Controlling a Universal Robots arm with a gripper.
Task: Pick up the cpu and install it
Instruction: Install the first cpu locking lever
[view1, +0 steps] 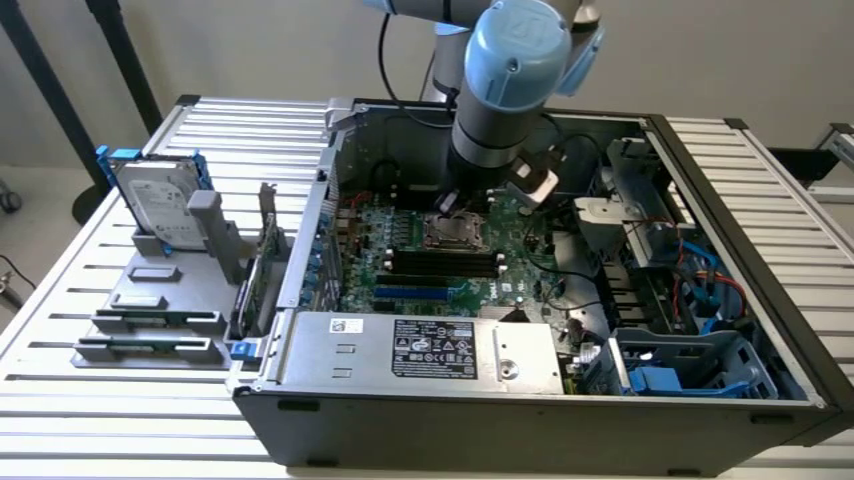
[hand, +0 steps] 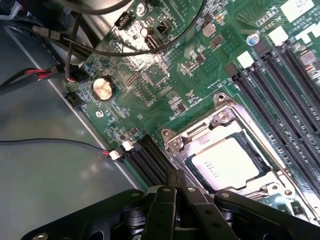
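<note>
A slatted metal surface (view1: 80, 300) carries an open computer case (view1: 534, 410), and the robot arm (view1: 505, 90) reaches down into it over the green motherboard (view1: 454, 270). On the surface well away from the fingers, at the exterior view's left, a hard drive (view1: 158, 205) in a blue frame stands upright in a grey holder (view1: 154, 320). In the wrist view the fingers (hand: 176, 184) are pressed together with nothing between them, their tips just over the edge of the metal socket frame (hand: 220, 120). The cpu (hand: 226, 161) lies flat inside that socket, just beyond the fingertips and apart from them. A round coin battery (hand: 102, 88) sits farther off on the board
</note>
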